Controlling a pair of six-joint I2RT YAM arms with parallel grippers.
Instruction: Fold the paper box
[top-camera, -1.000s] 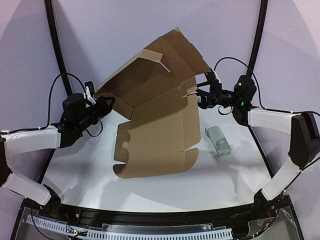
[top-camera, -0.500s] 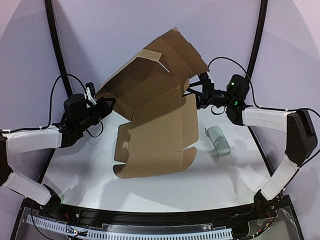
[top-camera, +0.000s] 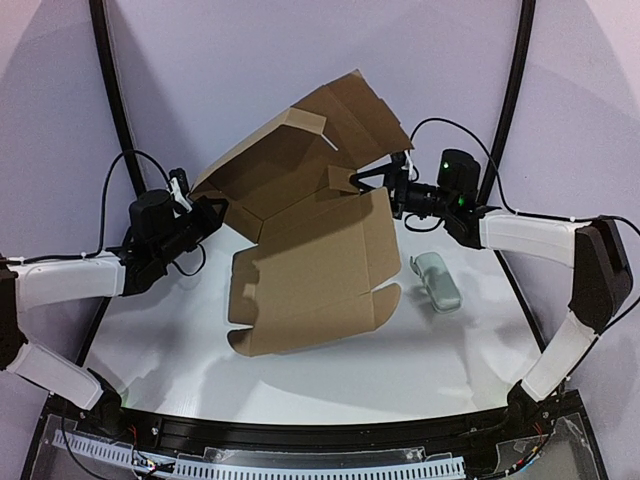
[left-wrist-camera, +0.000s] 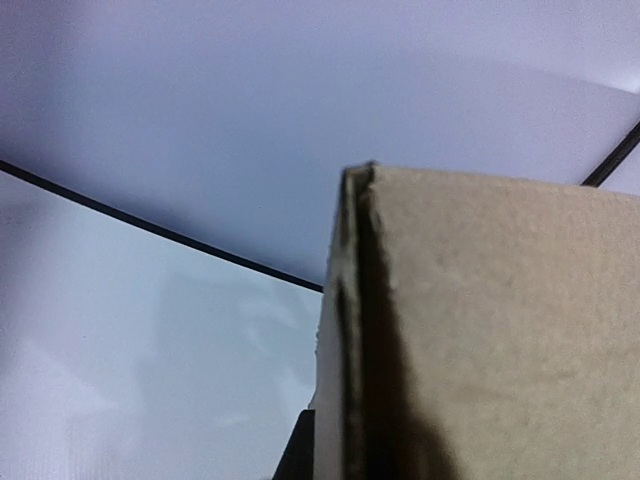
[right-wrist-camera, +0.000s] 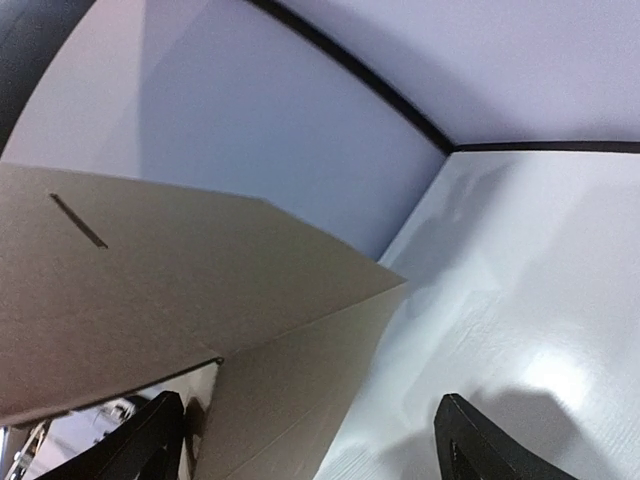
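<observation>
Reaching in from the left side of a white table (top-camera: 300, 390), the left gripper (top-camera: 207, 214) is pinched together on the left corner of the paper box (top-camera: 310, 265). The box is a large unfolded sheet of plain brown corrugated cardboard with flaps, tabs and thin slits. Seen from the left wrist camera, the rough cut edge of the cardboard fills the right half of the view, very close, with pale wall behind it.

The box is held over the middle of the table. Its near half slopes, held up off the white surface. Its far half is bent up along a crease and leans up toward the back wall, with a further flap sticking out at its top right.

At the right edge of that raised half, the right gripper (top-camera: 378, 180) has its jaws spread wide apart. In the right wrist view, one dark finger sits just under the cardboard's lower edge and the other finger (right-wrist-camera: 480, 450) is over bare table. Whether either finger touches the cardboard cannot be told.

Further right, a small pale grey-green oblong case (top-camera: 437, 281) lies on the table, just clear of the box's right edge
</observation>
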